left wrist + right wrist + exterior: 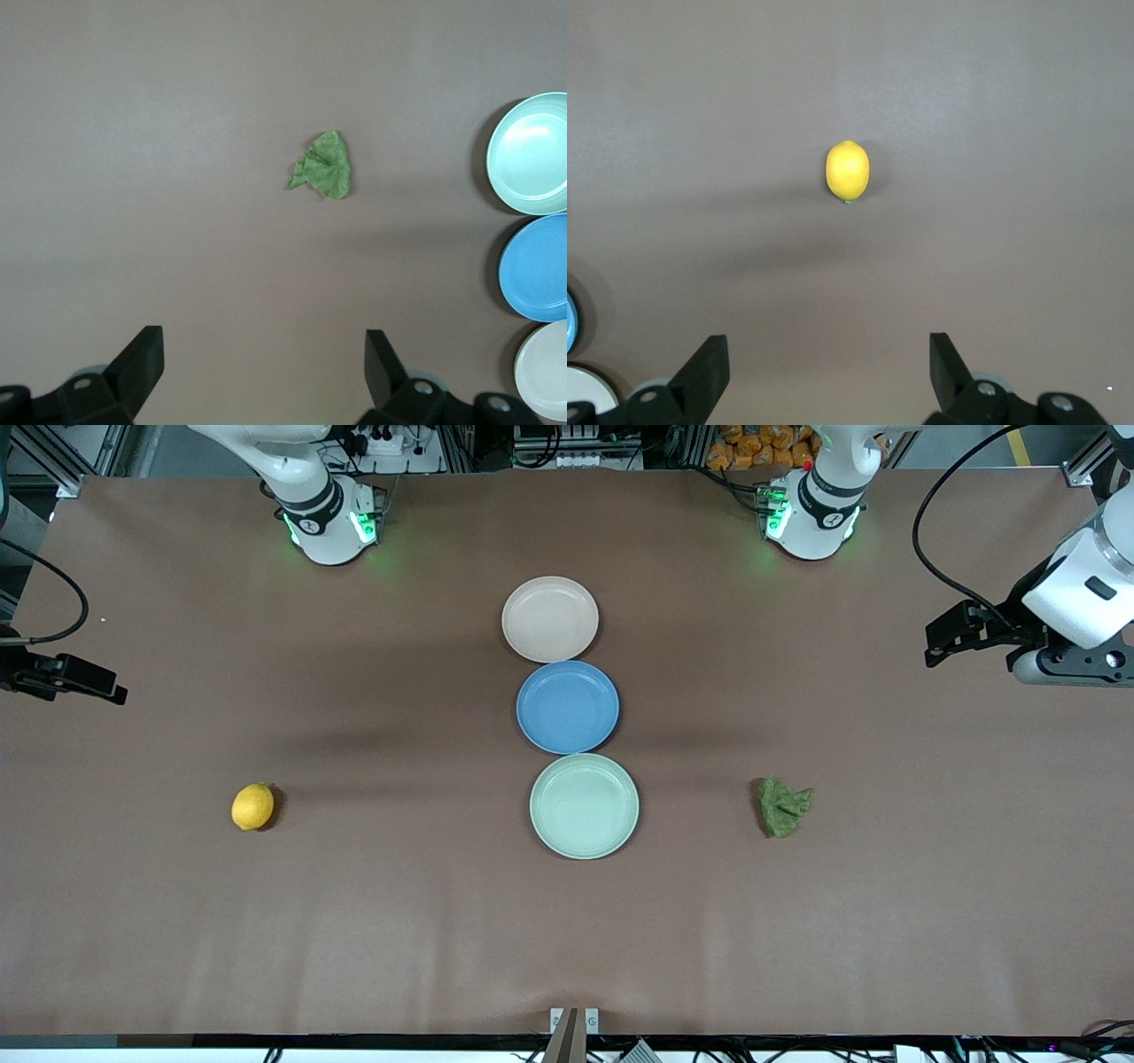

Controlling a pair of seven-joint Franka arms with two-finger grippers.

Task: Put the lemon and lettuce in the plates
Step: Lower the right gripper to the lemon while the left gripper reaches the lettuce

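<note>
Currently neither item is in a plate. The lemon [252, 807] lies on the table [399, 939] toward the right arm's end, level with the mint plate [584, 806] and well apart from it. The lettuce [783, 807] lies toward the left arm's end, also level with that plate. The beige plate [549, 619] sits farthest from the front camera, with a blue plate [567, 707] between the two.

The left gripper [264, 367] hangs over bare table at its own end, fingers spread wide, holding nothing. The right gripper [828, 367] does likewise at its end, wide open and empty.

Risks, as a judgement: the lemon's smooth rounded rind can roll or squirt out if the fingers close off-centre or along its length. The lettuce is thin and limp; a shallow pinch can miss it or drag it. The plates nearly touch, so a drop can land in the blue plate.

In the front view, the lemon's long axis tilts slightly off the line running away from the camera. The lettuce is irregular, with no clear axis.
</note>
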